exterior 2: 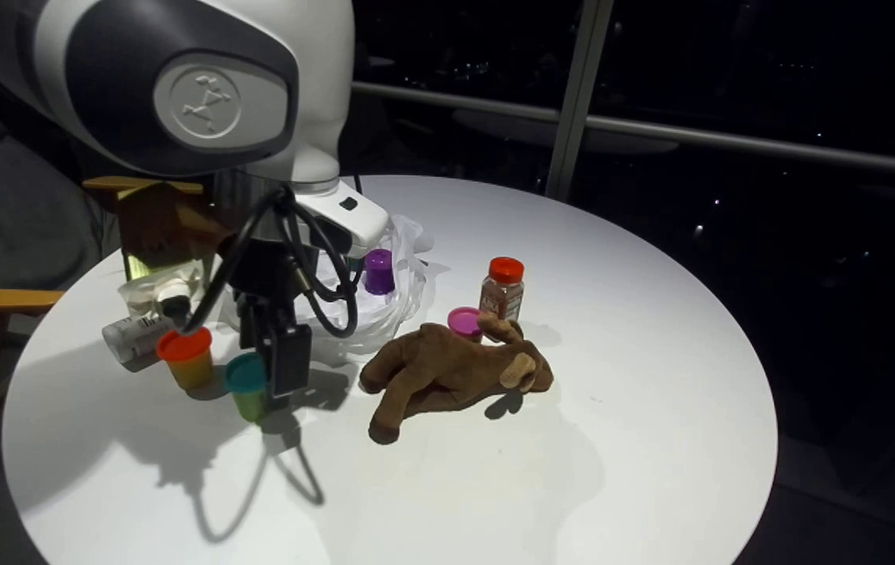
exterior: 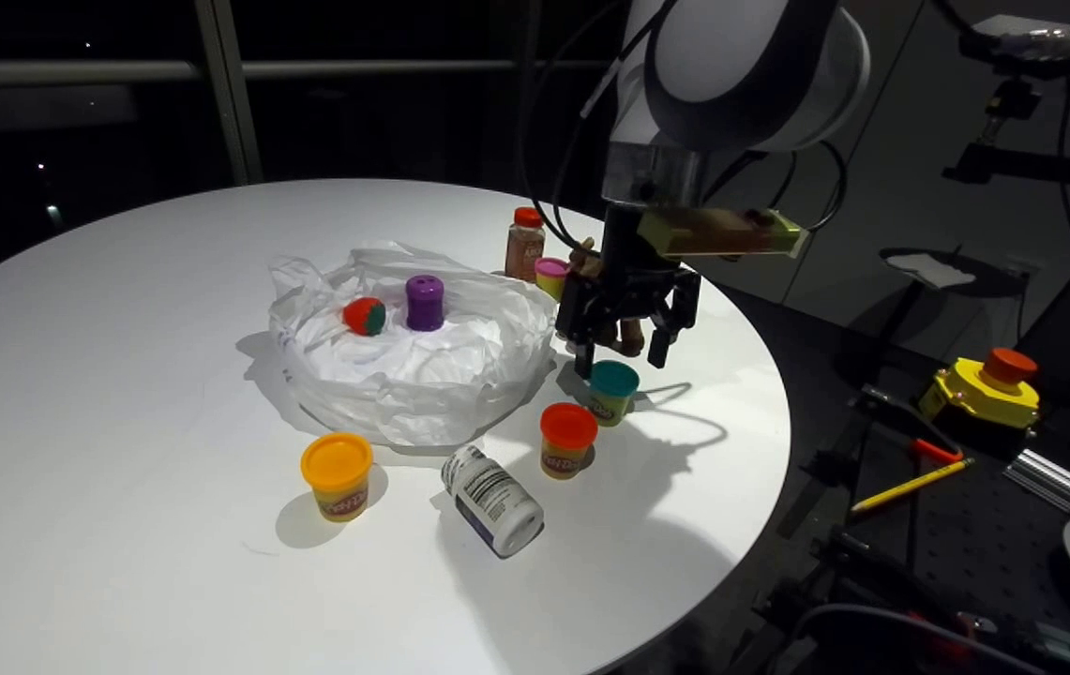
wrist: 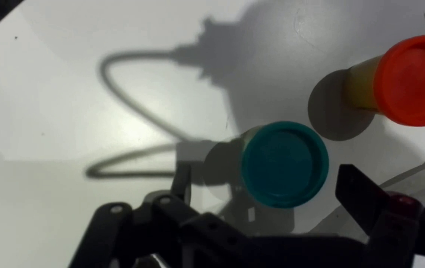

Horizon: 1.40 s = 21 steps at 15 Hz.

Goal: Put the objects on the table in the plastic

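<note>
Hovering with the end effector (exterior: 621, 358) spread wide, near the teal-lidded Play-Doh tub (wrist: 285, 163), showing its lid between the fingertips (wrist: 357, 193) in the wrist view. Seeing beside it the red-lidded Play-Doh tub (exterior: 567, 441), then the white bottle (exterior: 492, 502) lying sideways. Spotting the brown plush animal (exterior 2: 447, 369) near the pink-lidded tub (exterior 2: 464, 320) and red-capped bottle (exterior 2: 502, 294). Finding the purple cup (exterior: 425, 305) resting inside the crumpled plastic bag (exterior: 384, 408) on the surface (exterior: 122, 450).

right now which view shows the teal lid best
The wrist view: it looks down on the teal lid, all of it in sight between the open fingers. Both exterior views show the lid smaller and at a slant, close by the fingers, but with more of the tub beneath it.
</note>
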{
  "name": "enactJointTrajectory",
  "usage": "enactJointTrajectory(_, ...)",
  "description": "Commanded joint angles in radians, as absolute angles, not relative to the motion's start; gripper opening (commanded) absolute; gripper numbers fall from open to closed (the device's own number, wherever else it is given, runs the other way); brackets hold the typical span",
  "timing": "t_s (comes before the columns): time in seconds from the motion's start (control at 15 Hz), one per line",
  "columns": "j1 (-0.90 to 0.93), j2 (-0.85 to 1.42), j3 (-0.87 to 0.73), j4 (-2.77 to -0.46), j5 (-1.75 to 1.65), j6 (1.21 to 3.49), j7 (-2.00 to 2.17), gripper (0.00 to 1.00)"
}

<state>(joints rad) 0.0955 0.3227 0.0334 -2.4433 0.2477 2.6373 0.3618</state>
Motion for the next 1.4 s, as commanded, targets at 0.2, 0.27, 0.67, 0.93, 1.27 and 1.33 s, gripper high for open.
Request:
enactJointTrajectory(0.2,0.067,0.363,0.092,-2.414,0.324,2.615,0.277,1.0)
enactJointTrajectory(0.27,0.069,0.365,0.093,-2.416,0.325,2.624,0.275,1.0)
enactJointTrajectory(0.67,0.074,0.354,0.091,-2.426,0.318,2.62,0.281,0.5)
enactJointTrajectory(0.93,0.085,0.303,0.077,-2.446,0.296,2.593,0.303,0.24)
enactJointTrajectory(1.27,0.114,0.196,0.057,-2.416,0.225,2.454,0.369,0.22)
enactJointTrajectory(1.33,0.115,0.178,0.062,-2.398,0.216,2.422,0.378,0.22)
